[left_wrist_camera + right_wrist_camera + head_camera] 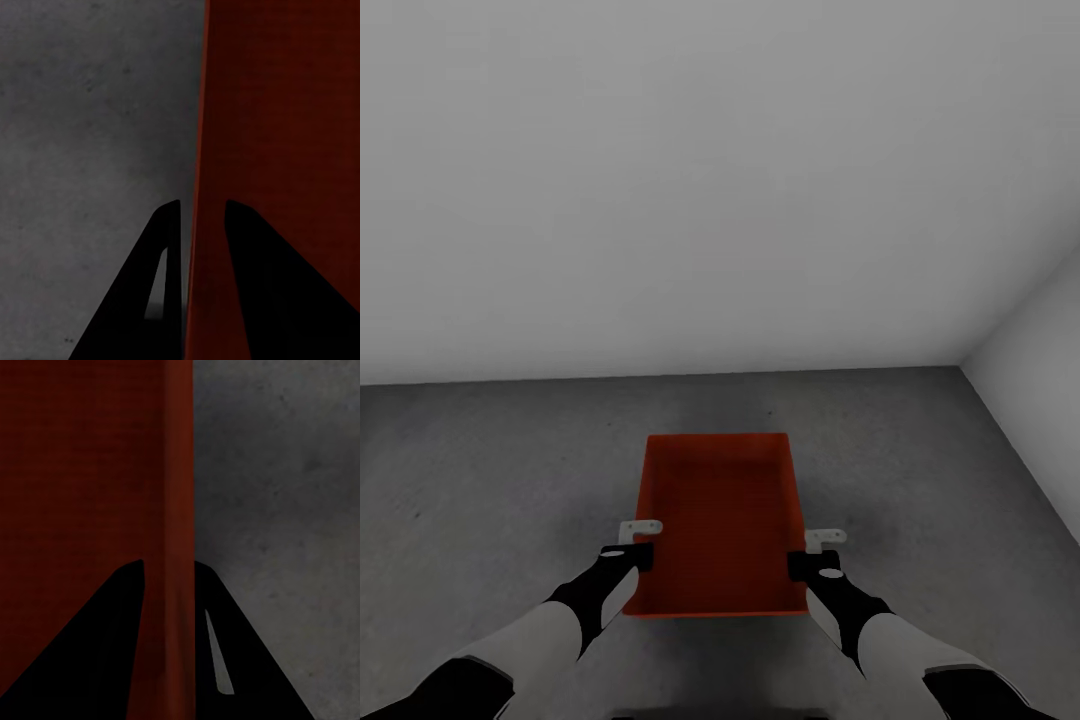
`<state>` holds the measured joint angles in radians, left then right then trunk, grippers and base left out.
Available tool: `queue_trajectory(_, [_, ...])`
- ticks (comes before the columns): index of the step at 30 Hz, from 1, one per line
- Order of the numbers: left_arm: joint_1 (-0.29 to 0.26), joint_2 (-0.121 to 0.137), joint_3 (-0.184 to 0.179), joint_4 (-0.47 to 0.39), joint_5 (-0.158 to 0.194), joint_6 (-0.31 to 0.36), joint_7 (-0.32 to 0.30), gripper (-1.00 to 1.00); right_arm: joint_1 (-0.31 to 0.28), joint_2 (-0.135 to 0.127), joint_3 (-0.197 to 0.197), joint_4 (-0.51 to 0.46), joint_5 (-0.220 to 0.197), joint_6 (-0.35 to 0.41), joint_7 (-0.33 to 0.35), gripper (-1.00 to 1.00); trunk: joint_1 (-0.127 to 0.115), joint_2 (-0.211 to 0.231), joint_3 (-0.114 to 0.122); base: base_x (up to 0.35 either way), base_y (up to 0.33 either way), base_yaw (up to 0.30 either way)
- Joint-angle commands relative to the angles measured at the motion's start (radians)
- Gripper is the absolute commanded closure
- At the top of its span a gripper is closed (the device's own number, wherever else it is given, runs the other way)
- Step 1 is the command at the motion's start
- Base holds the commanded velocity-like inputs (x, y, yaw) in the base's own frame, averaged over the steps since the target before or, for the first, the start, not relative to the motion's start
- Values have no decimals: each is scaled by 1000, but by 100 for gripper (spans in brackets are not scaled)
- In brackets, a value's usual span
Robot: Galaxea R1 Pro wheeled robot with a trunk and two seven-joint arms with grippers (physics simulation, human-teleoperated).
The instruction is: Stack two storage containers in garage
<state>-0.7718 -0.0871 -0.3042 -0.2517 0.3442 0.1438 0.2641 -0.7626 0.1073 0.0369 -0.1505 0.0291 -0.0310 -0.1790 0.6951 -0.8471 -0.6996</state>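
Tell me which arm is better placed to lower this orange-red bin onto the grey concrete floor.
Neither alone: both. The left gripper straddles the left wall of the orange-red open-topped bin, and the right gripper straddles the right wall, one jaw inside and one outside. They mirror each other over the dark grey concrete floor.

You see an orange-red storage container point(722, 520), plain, its inside faintly ribbed with darker lines, though the render may be too soft to be sure. The floor point(480, 470) is dark grey, matt, speckled concrete. The walls point(660, 180) are plain pale grey. Your left gripper point(641, 543) and right gripper point(812, 552) are black with black fingers; the forearms are white and black.
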Motion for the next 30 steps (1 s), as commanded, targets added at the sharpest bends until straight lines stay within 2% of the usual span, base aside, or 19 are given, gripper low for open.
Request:
queue_trajectory(1, [-1,46,49,-5,-24,-3,21,100,0,0,0,3,-10,-1,9,100,4,-8,-4,0,0,0])
queue_trajectory(30, [-1,45,48,-8,-24,-3,21,100,0,0,0,3,-11,-6,8,100,115,-211,-95,0,0,0])
